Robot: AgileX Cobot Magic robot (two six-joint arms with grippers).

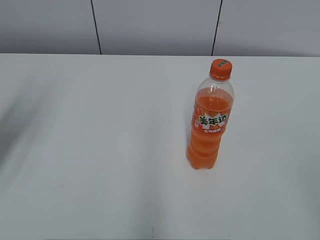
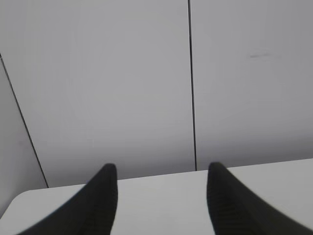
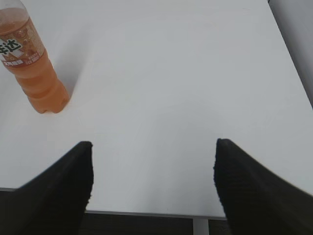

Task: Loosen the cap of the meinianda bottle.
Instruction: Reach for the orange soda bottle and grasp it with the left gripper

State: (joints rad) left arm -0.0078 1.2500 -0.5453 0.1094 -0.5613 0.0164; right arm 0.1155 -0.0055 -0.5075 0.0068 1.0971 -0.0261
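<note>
The meinianda bottle (image 1: 210,125) stands upright on the white table, right of centre in the exterior view. It is clear plastic with orange soda and an orange label. Its orange cap (image 1: 220,69) sits on the neck. The bottle's lower body and label also show at the top left of the right wrist view (image 3: 34,68); the cap is out of that view. My right gripper (image 3: 152,147) is open and empty, well short of the bottle and to its right. My left gripper (image 2: 161,169) is open and empty, facing the wall; no bottle shows there. Neither gripper shows in the exterior view.
The white table (image 1: 100,150) ends at a grey panelled wall (image 1: 150,25) behind. In the right wrist view the table's near edge (image 3: 146,214) and right edge (image 3: 293,73) show. In the left wrist view the table's rounded far corner (image 2: 19,200) meets the wall.
</note>
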